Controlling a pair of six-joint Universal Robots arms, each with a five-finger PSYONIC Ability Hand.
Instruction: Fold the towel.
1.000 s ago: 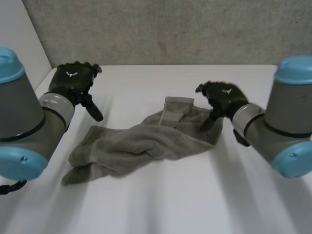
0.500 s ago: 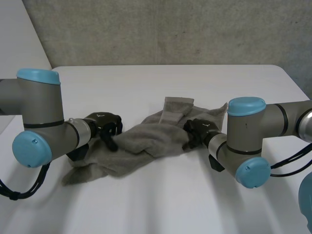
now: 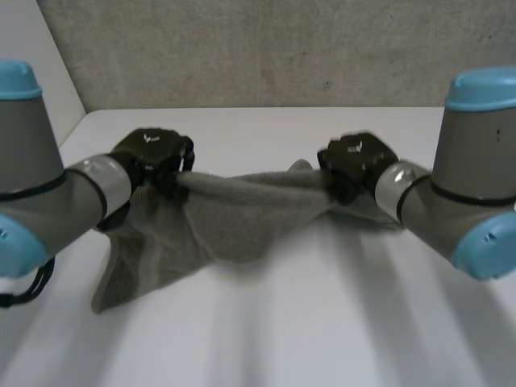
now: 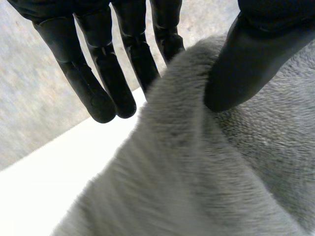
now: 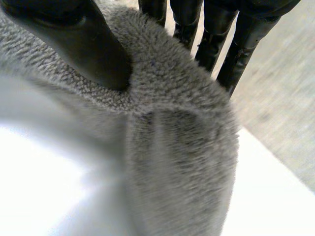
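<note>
So half a second ago the towel [image 3: 234, 218] was a crumpled heap on the worktop [image 3: 322, 322] with both hands down on it, and now it's up in the air. The left hand [image 3: 153, 153] and right hand [image 3: 355, 161] each pinch an end of its top edge, thumb against fingers, stretching it over the middle of the worktop. I'd guess it's getting spread out before any fold. It's grey, fluffy and sagging, with one tail trailing toward the left edge.
</note>
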